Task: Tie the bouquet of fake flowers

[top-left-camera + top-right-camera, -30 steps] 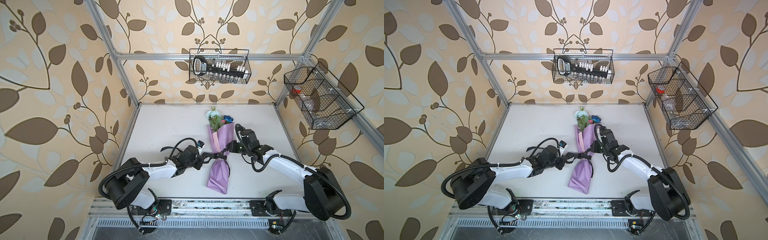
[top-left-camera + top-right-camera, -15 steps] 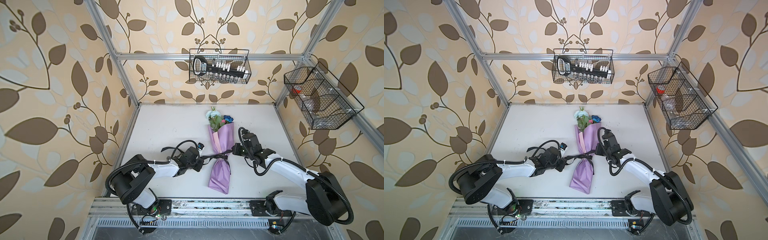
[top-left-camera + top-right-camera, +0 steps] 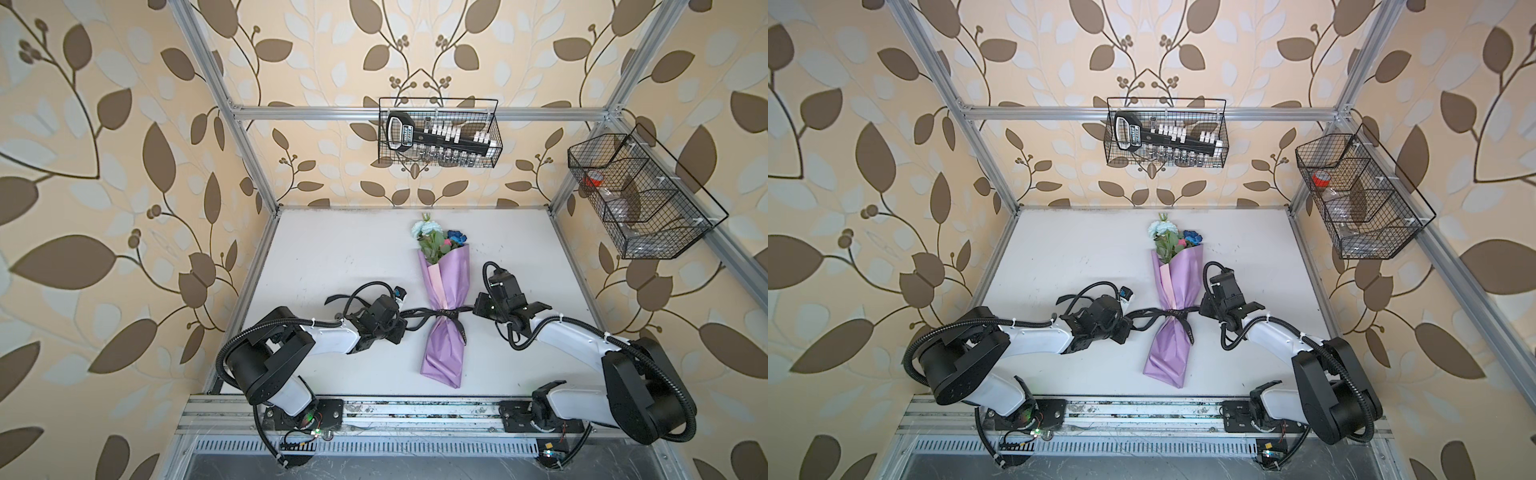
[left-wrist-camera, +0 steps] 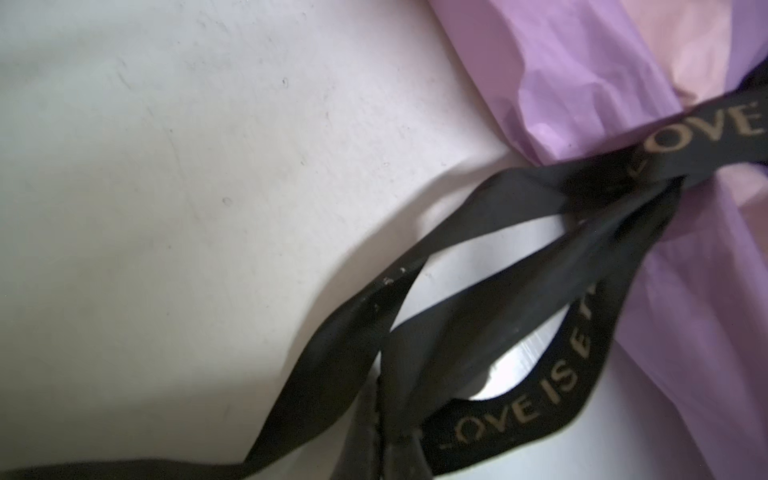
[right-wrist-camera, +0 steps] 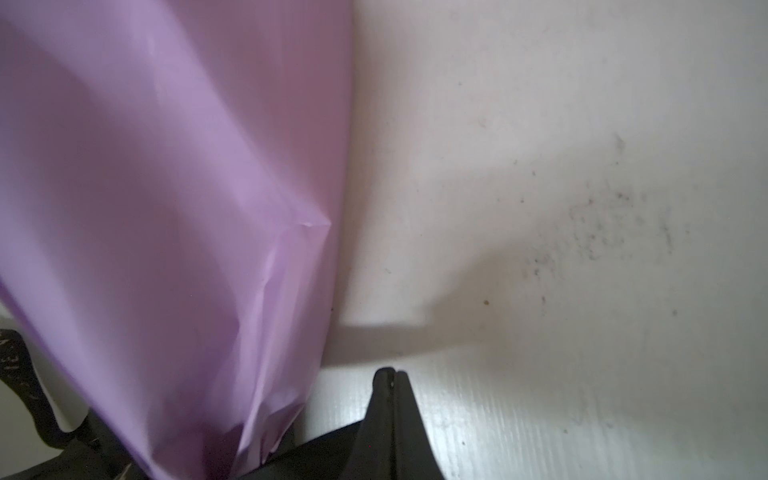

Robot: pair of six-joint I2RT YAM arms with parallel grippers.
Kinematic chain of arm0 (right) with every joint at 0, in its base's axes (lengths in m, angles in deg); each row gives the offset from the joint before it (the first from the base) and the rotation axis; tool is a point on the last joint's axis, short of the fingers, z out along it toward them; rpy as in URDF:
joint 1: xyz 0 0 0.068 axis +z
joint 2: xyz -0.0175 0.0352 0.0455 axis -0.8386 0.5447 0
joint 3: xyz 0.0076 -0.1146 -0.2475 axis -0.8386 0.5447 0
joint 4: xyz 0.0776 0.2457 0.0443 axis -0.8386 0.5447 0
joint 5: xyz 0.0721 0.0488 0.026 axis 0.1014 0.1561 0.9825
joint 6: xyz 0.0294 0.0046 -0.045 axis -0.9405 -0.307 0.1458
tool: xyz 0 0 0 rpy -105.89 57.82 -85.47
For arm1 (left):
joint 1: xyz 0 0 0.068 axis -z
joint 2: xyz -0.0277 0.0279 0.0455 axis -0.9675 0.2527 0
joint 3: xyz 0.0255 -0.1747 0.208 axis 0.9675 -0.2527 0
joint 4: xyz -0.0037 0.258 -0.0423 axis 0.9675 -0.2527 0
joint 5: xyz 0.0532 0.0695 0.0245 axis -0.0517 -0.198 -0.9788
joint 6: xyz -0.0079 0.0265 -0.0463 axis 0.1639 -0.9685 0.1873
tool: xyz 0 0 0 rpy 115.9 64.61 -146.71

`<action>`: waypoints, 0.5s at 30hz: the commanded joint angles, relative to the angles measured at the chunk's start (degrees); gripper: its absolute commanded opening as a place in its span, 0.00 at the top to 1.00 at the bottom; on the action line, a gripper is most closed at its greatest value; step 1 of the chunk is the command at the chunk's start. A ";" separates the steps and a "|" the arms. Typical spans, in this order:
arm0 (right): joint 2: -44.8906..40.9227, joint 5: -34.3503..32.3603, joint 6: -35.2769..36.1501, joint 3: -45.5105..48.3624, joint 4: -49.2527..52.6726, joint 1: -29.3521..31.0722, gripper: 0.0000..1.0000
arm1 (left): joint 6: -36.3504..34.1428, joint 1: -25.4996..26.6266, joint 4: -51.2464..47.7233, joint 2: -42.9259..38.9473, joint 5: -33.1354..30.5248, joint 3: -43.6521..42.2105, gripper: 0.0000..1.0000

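Top views, change: the right arm has drawn outward over the last second. The black ribbon now runs taut across the bouquet and pinches its lilac wrap into a narrow waist.
Top views, place: the bouquet lies mid-table, blooms toward the back wall, between the two claws.
Top views, claws: the left gripper and right gripper are each clamped on a ribbon end, one on each side of the waist.
Top views, meaning: the knot looks cinched (a judgement), so the tie seems nearly made.
Left wrist, shown: loops of gold-lettered ribbon run from the wrap and converge at the frame edge.
Left wrist, hidden: the fingers are mostly out of frame, and the knot is cut off.
Right wrist, shown: the fingertips are pressed together beside the blurred wrap.
Right wrist, hidden: the pinch on the ribbon is not visible here, only a scrap of ribbon at the edge.
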 commanded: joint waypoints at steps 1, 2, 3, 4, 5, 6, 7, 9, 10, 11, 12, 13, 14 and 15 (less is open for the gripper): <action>0.72 -2.02 -0.78 1.31 0.24 -0.97 1.00 | 1.73 0.33 -0.48 0.76 -3.47 -0.77 1.00; 0.96 -2.06 -0.79 1.43 0.20 -1.04 1.00 | 1.98 0.29 -0.49 0.75 -3.71 -0.84 1.00; 1.00 -2.09 -0.73 1.59 0.01 -1.18 1.00 | 2.26 0.29 -0.48 0.76 -4.01 -1.01 1.00; 1.17 -2.02 -0.79 1.74 -0.07 -1.35 1.00 | 2.38 0.29 -0.38 0.66 -4.21 -1.24 1.00; 1.42 -1.93 -0.79 1.79 -0.25 -1.53 1.00 | 2.59 0.29 -0.22 0.62 -4.67 -1.41 1.00; 1.58 -1.69 -0.75 1.88 -0.47 -1.71 1.00 | 2.76 0.29 -0.13 0.51 -4.94 -1.49 1.00; 1.66 -1.57 -0.84 1.95 -0.58 -1.83 1.00 | 2.76 0.29 -0.22 0.65 -5.20 -1.42 1.00; 1.72 -1.36 -0.90 2.21 -1.08 -1.94 1.00 | 2.52 0.29 -0.53 0.59 -5.57 -1.26 1.00; 1.70 -1.16 -1.01 2.32 -1.40 -2.02 1.00 | 2.42 0.29 -0.75 0.66 -5.76 -1.13 1.00; 1.71 -1.08 -0.98 2.43 -1.52 -2.10 1.00 | 2.40 0.29 -0.90 0.63 -6.06 -1.03 1.00; 1.72 -1.11 -1.15 2.49 -1.64 -2.23 1.00 | 2.41 0.29 -0.93 0.57 -6.30 -0.99 1.00; 1.78 -1.05 -1.03 2.51 -1.71 -2.28 1.00 | 2.41 0.29 -0.92 0.49 -6.53 -1.05 1.00; 1.88 -1.12 -0.96 2.46 -1.74 -2.51 1.00 | 2.58 0.29 -0.88 0.38 -6.74 -1.16 1.00; 1.98 -1.07 -0.95 2.43 -1.78 -2.61 1.00 | 2.75 0.29 -0.85 0.19 -6.96 -1.23 1.00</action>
